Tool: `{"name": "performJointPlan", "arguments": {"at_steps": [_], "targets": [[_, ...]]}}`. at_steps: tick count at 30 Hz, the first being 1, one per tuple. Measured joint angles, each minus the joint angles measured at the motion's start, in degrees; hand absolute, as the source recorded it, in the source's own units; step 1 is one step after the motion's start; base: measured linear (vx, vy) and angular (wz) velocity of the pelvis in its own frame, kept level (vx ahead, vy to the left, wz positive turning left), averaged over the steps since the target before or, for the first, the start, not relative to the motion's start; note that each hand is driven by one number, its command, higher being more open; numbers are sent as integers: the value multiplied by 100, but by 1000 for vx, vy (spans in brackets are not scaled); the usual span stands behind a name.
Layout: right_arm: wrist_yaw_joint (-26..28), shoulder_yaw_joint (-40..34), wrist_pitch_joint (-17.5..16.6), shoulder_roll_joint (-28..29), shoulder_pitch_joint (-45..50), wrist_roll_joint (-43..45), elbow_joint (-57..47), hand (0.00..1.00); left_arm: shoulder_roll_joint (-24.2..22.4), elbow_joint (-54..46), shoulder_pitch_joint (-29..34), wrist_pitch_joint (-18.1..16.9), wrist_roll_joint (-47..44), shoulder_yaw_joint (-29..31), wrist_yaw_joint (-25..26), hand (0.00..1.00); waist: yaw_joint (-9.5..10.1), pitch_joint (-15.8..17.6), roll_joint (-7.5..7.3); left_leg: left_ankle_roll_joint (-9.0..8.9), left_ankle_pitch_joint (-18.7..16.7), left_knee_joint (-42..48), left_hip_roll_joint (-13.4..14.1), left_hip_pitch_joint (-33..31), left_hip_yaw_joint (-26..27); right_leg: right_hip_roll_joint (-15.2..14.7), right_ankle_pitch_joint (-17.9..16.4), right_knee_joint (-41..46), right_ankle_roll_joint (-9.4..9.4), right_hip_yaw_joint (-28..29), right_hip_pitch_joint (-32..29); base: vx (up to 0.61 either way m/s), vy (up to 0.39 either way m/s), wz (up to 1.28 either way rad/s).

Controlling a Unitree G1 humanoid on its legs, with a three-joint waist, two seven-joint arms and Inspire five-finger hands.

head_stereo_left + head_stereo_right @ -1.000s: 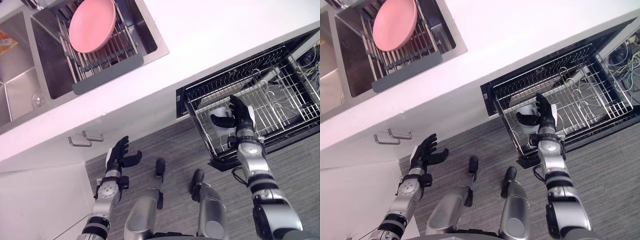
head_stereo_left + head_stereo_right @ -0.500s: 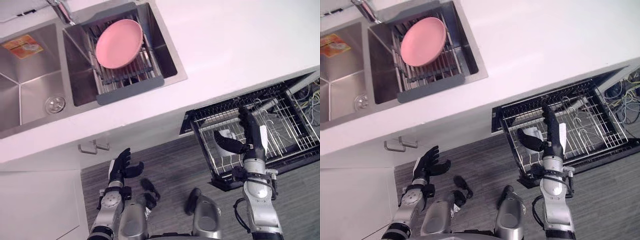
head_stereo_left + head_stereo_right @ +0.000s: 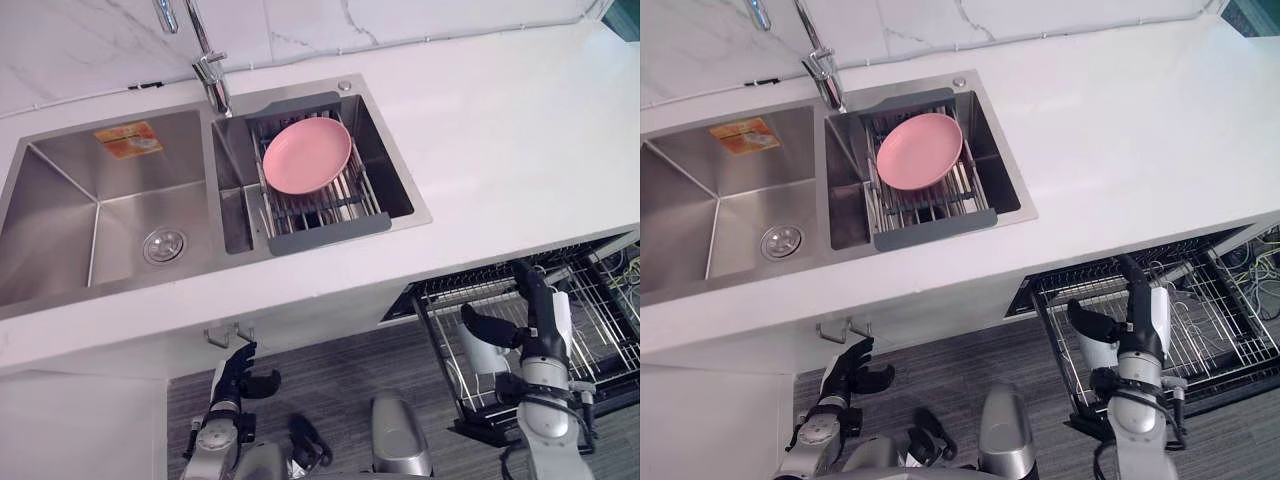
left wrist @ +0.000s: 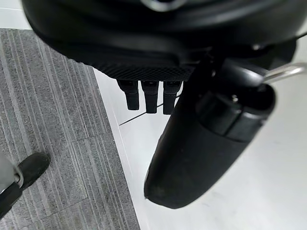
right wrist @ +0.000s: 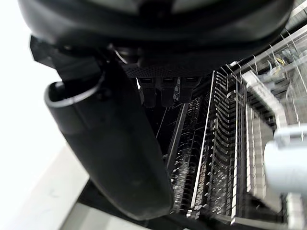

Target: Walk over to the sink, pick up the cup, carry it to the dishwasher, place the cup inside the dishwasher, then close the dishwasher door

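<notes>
The white cup [image 3: 487, 357] rests in the front left corner of the pulled-out dishwasher rack [image 3: 437, 330], under the counter's edge. My right hand [image 3: 541, 318] is raised just right of the cup, open, with its fingers straight and its thumb stretched out above the cup, not gripping it. In the right wrist view the thumb [image 5: 115, 143] stands before the rack's wires [image 5: 216, 143]. My left hand [image 3: 236, 372] hangs open and holds nothing, low by the cabinet front below the sink; its thumb [image 4: 201, 139] shows in the left wrist view.
A double steel sink [image 3: 95, 215] sits in the white counter [image 3: 520, 130]. A pink plate [image 3: 307, 155] lies on a drain rack in the right basin, behind it the tap [image 3: 212, 70]. A cabinet handle [image 3: 225, 333] is above my left hand. Grey floor [image 3: 340, 370] lies below.
The camera has tilted up toward the sink and counter. My right hand has risen, still open, away from the cup, which stays in the rack. The left hand stays idle.
</notes>
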Motion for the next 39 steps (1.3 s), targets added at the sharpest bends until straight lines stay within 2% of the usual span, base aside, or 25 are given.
{"name": "performJointPlan", "arguments": {"at_steps": [1,2,5,7,10,13,14,15,17,19,23,25,28,30,32,34,37,39], "targets": [[-8,-3,0,-90,187,-15,-76,90,10,14,53,-4,26,8,-13,90,-11,-104,-88,-61,-28,53,-68,-51,-94,6,529,-373,191,44,9,93,-142,44],[-70,-20,0,-189,293,-37,-91,90,-72,66,78,-1,43,30,-13,90,-28,-167,9,-162,-38,81,39,-98,-197,59,576,-509,233,-112,89,90,-141,28],[27,-9,2,-67,326,-220,-157,90,-316,117,73,-4,141,34,-33,90,39,-349,187,-315,133,-82,315,-200,-149,357,994,-1056,93,-170,143,68,-121,-9],[85,-9,3,292,370,-224,-240,90,-474,208,-26,3,142,32,-33,90,81,-463,229,-352,277,-293,339,-158,-110,427,1138,-1228,58,-168,149,0,-86,-13],[160,45,2,1060,632,-215,-504,90,-723,275,-78,24,246,31,-29,90,148,-658,381,-377,461,-588,332,-80,-39,499,1295,-1478,41,-121,213,-22,-53,-9],[163,286,-1,1633,819,-127,-805,90,-788,403,-131,61,276,32,-12,90,235,-712,428,-403,550,-748,329,84,123,564,1397,-1621,34,19,295,-49,-20,-28],[160,421,-40,1817,862,-104,-1166,90,-789,455,-106,95,329,30,-10,90,252,-713,418,-415,551,-780,340,162,267,598,1433,-1675,50,143,320,-75,9,-61],[153,548,-259,1970,900,-105,-1684,90,-804,462,-58,150,372,20,-10,90,292,-737,364,-450,524,-785,355,215,439,644,1482,-1770,100,284,323,-87,20,-64],[108,587,-481,2045,900,-106,-2056,90,-814,463,-35,157,386,11,-11,90,330,-783,312,-439,508,-785,359,250,555,659,1515,-1820,120,366,327,-66,25,-36],[-38,601,-832,2122,881,-107,-2535,90,-795,463,-21,159,463,-36,-10,90,346,-908,141,-417,492,-788,355,314,606,656,1549,-1866,153,428,389,-40,20,-13],[-138,604,-1006,2125,823,-117,-2658,90,-707,574,-16,159,467,-246,-3,90,373,-1077,-169,-417,493,-866,310,400,650,616,1622,-2017,145,446,496,-11,32,-7],[-139,603,-1006,2117,809,-122,-2658,90,-710,646,-30,159,467,-309,-3,90,374,-1085,-182,-424,500,-922,265,425,644,583,1648,-2036,159,446,518,28,50,1],[-141,502,-1005,1926,642,-120,-2645,90,-679,752,-27,160,468,-378,-4,90,392,-1082,-178,-437,554,-1067,143,427,567,492,1672,-2104,189,401,537,59,63,15],[-81,373,-1008,1549,390,-117,-2590,90,-598,838,-38,159,471,-377,-6,90,398,-1084,-181,-391,621,-1217,60,449,427,423,1699,-2180,196,276,605,80,47,33],[99,164,-1081,825,-133,-102,-2187,90,-439,830,-41,159,470,-365,-20,90,491,-1081,-199,-321,731,-1397,-29,446,272,350,1709,-2186,191,109,618,99,28,39],[214,55,-1137,450,-350,-90,-1874,90,-350,812,-41,152,468,-354,-28,90,563,-1072,-213,-301,758,-1450,-54,436,177,329,1709,-2198,192,55,629,65,5,33],[543,-35,-1163,-495,-854,167,-801,90,-121,772,18,143,467,-295,-73,90,682,-1046,-238,-266,859,-1604,-108,415,-101,262,1707,-2230,191,-211,697,87,-12,44],[749,-28,-1161,-891,-1137,319,-275,90,-59,703,96,143,466,-172,-140,90,724,-1039,-230,-250,911,-1678,-144,377,-228,229,1707,-2281,191,-318,697,79,-11,32]]}}
